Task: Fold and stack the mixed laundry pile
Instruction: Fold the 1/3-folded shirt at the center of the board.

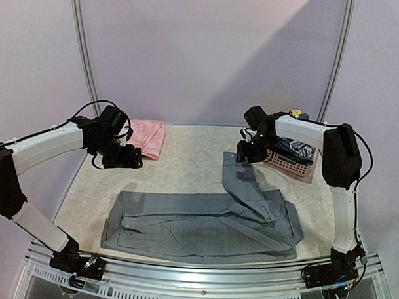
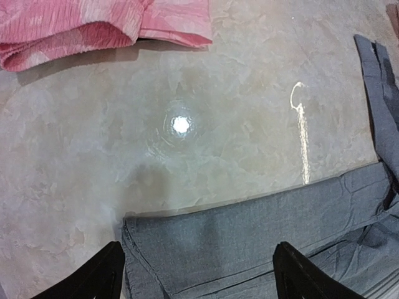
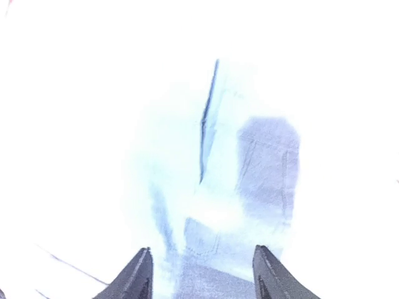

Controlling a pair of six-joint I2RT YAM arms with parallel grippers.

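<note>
Grey shirt (image 1: 203, 225) lies folded lengthwise across the near half of the table (image 1: 186, 159), one sleeve (image 1: 241, 180) trailing back toward my right gripper (image 1: 247, 156). Its fingers (image 3: 140, 274) stand apart in the washed-out wrist view, pinching nothing I can make out. My left gripper (image 1: 128, 160) hovers just beyond the shirt's far left corner, fingers spread wide, empty. A folded pink cloth (image 1: 149, 136) sits back left. A navy garment (image 1: 298, 149) rests in the pink basket (image 1: 294, 167) at right.
</note>
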